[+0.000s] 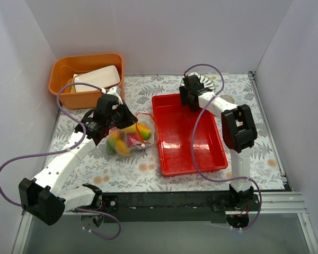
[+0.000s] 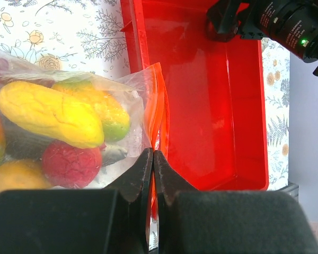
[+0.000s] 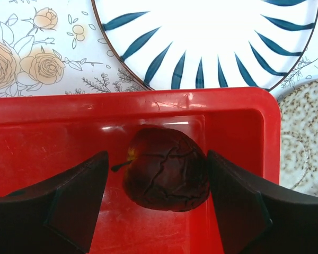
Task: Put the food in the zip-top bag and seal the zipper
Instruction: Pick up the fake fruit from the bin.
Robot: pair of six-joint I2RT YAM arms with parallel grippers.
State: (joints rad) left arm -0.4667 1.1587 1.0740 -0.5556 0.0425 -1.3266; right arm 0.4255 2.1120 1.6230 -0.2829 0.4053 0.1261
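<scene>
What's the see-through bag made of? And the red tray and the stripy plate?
The bag looks like thin soft plastic: clear, shiny, crinkled, with the food showing through. The red tray seems hard glossy plastic; light glints off its smooth floor. The plate is probably glazed ceramic, white with painted blue strokes, though it could be melamine.

You're working in a robot test cell, not a kitchen. Plain white panel walls (image 1: 164,32) box in a small table under a floral-print cloth (image 1: 132,177). Two white-and-black robot arms (image 1: 63,169) are bolted to a black metal rail (image 1: 164,201) and trail loose purple cables (image 1: 193,148). The only food is bright plastic toy fruit (image 1: 130,138) in a clear crinkly plastic bag (image 1: 149,129), and a dark red toy fruit loose in the red tray.
</scene>
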